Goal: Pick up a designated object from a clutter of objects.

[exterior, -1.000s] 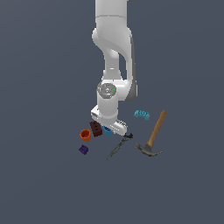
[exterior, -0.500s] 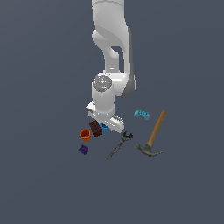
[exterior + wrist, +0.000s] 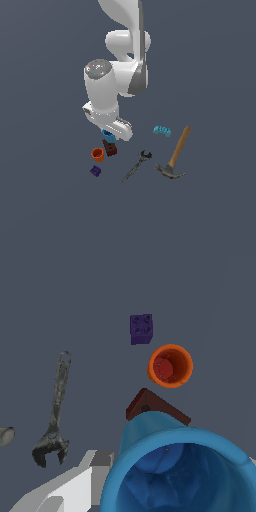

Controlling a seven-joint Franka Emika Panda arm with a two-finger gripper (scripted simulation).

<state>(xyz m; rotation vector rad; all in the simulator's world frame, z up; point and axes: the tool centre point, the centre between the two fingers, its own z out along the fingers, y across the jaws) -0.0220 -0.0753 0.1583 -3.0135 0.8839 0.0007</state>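
Note:
The designated object, a bright blue tapered cup [image 3: 107, 133], sits between the fingers of my gripper [image 3: 110, 134], a little above the rest of the clutter of objects. In the wrist view the blue cup [image 3: 180, 471] fills the near part of the picture, open mouth toward the camera, with one grey-white finger [image 3: 92, 463] against its side. My gripper [image 3: 175, 476] is shut on it. Just beneath lie the dark red brick [image 3: 110, 149], the orange cup [image 3: 98, 154] and the purple block [image 3: 95, 171].
A dark wrench [image 3: 136, 166] lies to the exterior view's right of the brick. Farther right are the wooden-handled hammer [image 3: 176, 154] and the light cyan ridged piece [image 3: 162, 131]. The wrist view also shows the wrench [image 3: 56, 411], orange cup [image 3: 170, 366] and purple block [image 3: 141, 329].
The arm has swung toward the exterior view's left and risen, and the blue cup has gone up with the gripper, off the spot beside the brick.

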